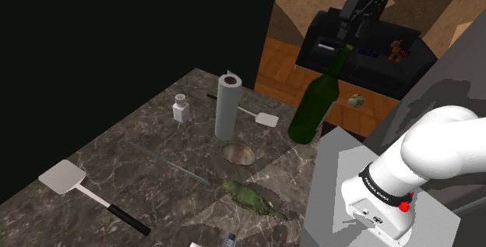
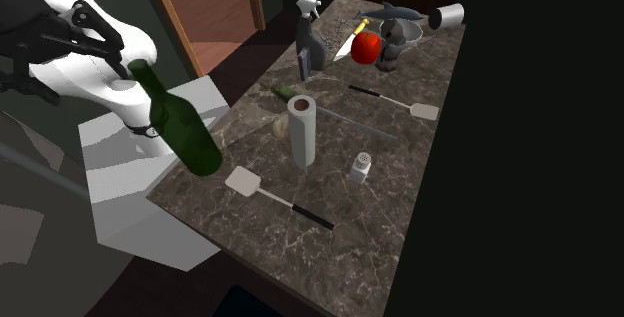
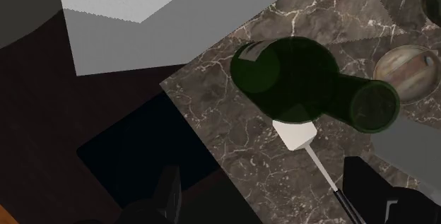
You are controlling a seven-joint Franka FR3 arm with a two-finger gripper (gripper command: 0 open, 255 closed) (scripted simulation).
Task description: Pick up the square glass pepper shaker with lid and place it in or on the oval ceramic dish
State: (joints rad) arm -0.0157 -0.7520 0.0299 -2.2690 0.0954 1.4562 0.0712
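Hovering gripper (image 3: 265, 186) spread open, empty, grasp not yet begun; green bottle (image 3: 304, 81) directly below, pepper shaker (image 1: 181, 110) well beyond.

the green bottle (image 3: 297, 81) covers part of the oval dish (image 3: 404, 71) — the view's edge clips more.

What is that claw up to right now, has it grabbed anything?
The claw: open, holding nothing; its two fingers stand apart, looking down on the green bottle.
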